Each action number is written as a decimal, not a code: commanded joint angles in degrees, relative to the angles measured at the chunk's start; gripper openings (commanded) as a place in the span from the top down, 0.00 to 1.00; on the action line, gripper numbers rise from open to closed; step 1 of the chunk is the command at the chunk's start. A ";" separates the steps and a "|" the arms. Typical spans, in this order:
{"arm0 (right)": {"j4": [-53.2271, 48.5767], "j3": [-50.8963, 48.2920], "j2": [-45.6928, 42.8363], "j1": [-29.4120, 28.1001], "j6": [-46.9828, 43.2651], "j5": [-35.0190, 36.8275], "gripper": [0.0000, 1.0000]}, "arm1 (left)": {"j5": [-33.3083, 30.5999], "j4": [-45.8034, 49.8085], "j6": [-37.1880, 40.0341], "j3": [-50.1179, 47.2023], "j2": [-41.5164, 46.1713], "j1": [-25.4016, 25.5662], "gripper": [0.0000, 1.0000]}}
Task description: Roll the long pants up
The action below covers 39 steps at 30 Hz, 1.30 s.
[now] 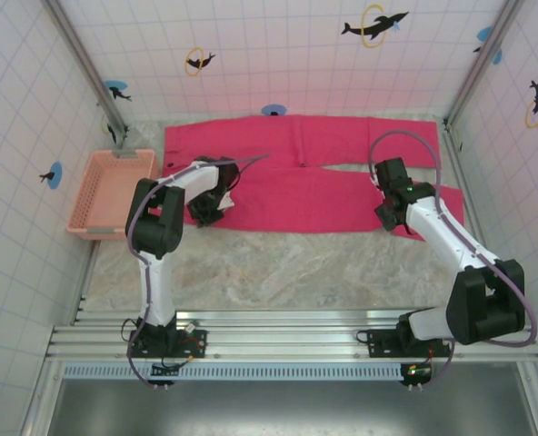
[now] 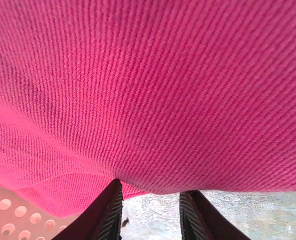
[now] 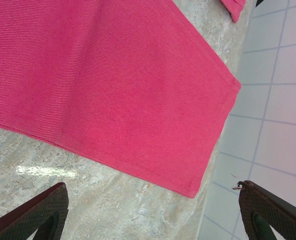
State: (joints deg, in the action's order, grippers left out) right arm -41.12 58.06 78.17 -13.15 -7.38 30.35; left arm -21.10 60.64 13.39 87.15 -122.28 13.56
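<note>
Long pants (image 3: 113, 85) on tabletop (image 3: 113, 210).

I work in a lab-style robot cell: white tiled walls (image 1: 278, 54) with dolphin stickers (image 1: 374, 24), aluminium mounting rails (image 1: 287, 341) at the near edge, and a marble-patterned table (image 1: 296, 272).

Long pants (image 2: 148, 90): fabric overflowing three frame edges beyond the left end effector (image 2: 150, 192); finger bases being cropped underneath.
</note>
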 commanded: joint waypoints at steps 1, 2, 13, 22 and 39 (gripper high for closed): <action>-1.51 -0.46 -3.27 0.57 0.22 0.84 0.09 | 4.52 1.38 -1.10 0.90 -2.96 -1.15 0.70; -1.50 -0.80 -3.88 0.62 0.17 0.79 0.09 | 4.61 1.54 -1.20 1.00 -3.05 -1.17 0.73; -3.98 -4.76 -3.84 0.76 3.45 1.38 0.08 | 3.05 5.21 -4.14 3.29 -4.68 -1.19 1.00; -3.36 -4.55 3.04 -0.56 2.68 -1.04 0.08 | 0.47 5.87 -5.26 3.05 -0.41 -1.26 1.00; 0.71 -1.79 19.36 -5.00 0.74 2.10 0.11 | 0.10 7.12 -6.02 5.13 6.41 -2.29 1.00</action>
State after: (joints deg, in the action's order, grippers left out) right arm -41.39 53.93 95.90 -18.70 -6.33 30.48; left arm -19.55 65.71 8.69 91.02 -117.97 12.53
